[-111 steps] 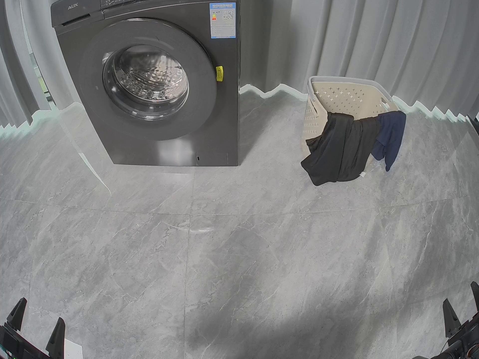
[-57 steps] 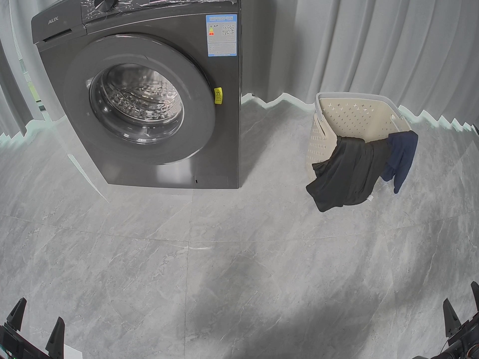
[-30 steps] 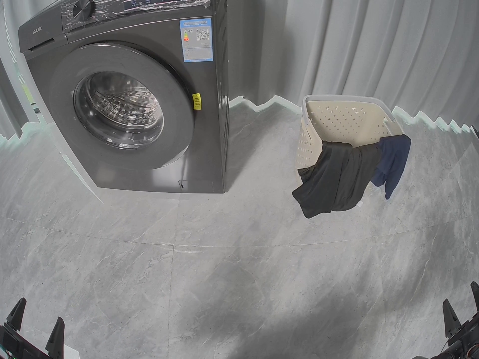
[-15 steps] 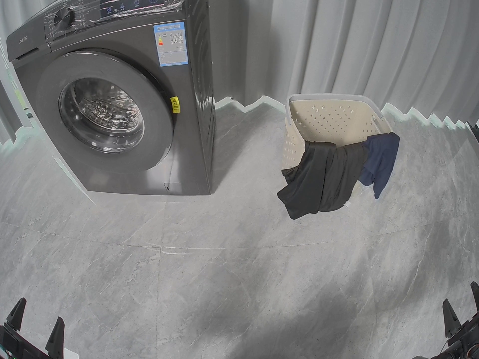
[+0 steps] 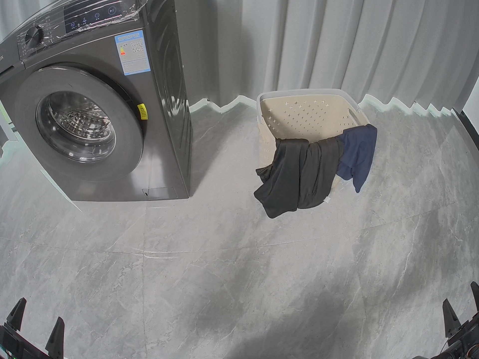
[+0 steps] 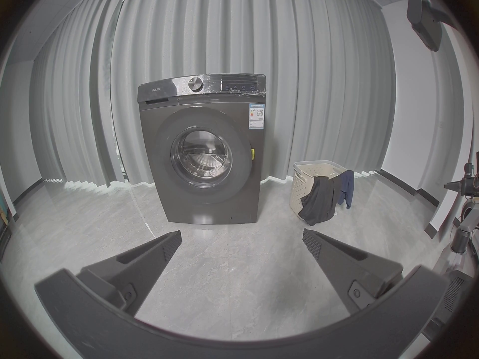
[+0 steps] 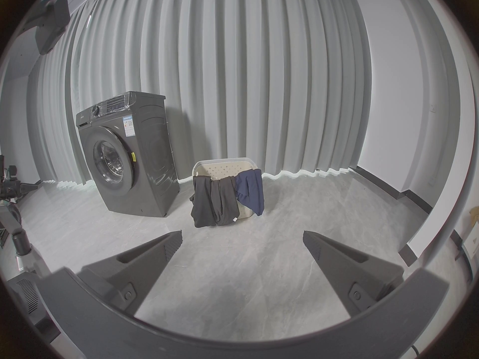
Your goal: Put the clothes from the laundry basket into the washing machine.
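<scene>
Head view: clothes (image 5: 299,178) drape laundry basket (image 5: 305,111), well ahead of splayed left gripper (image 5: 39,317), right gripper (image 5: 460,299).

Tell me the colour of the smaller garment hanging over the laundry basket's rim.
Navy blue garment; clearest in the head view.

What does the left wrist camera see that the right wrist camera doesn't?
Left wrist view's extras: the left gripper up close, open, and the dark grey washing machine square-on. Right wrist view's extras: the right gripper up close, open, and the machine's side panel. Both: the cream plastic laundry basket, with a black garment and a navy garment draped over its rim.
</scene>
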Controlling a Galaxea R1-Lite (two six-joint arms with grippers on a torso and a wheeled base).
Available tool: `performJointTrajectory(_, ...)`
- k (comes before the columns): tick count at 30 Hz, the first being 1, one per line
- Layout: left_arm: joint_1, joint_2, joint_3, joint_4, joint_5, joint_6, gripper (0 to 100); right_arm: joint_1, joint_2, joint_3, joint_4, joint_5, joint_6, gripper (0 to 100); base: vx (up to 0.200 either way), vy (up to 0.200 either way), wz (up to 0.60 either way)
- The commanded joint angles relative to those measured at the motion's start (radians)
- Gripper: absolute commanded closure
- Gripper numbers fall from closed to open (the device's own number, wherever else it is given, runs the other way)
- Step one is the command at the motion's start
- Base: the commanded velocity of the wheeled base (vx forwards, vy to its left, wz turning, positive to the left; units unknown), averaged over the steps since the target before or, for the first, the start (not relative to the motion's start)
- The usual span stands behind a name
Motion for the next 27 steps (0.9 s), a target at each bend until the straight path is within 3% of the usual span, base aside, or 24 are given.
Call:
performJointTrajectory(1,0.001,-0.018,0.015,0.0,0.0,0.0,0,0.001,-0.013,0.016,-0.001,0.0,-0.001,0,0.0,-0.2,0.0)
performJointTrajectory(6,0.001,-0.018,0.015,0.0,0.0,-0.002,0,0.001,-0.013,0.016,-0.001,0.0,-0.001,0,0.0,-0.2,0.0)
performJointTrajectory(11,0.001,-0.018,0.015,0.0,0.0,-0.002,0,0.001,-0.013,0.016,0.001,0.0,-0.001,0,0.0,0.0,0.0)
performJointTrajectory(17,0.001,-0.018,0.015,0.0,0.0,-0.002,0,0.001,-0.013,0.016,-0.001,0.0,0.001,0,0.0,0.0,0.6)
performJointTrajectory(21,0.001,-0.018,0.015,0.0,0.0,0.0,0,0.001,-0.013,0.016,-0.001,0.0,0.001,0,0.0,0.0,0.0)
performJointTrajectory(27,0.001,-0.018,0.015,0.0,0.0,0.0,0,0.001,-0.013,0.016,-0.001,0.0,0.001,0,0.0,-0.2,0.0)
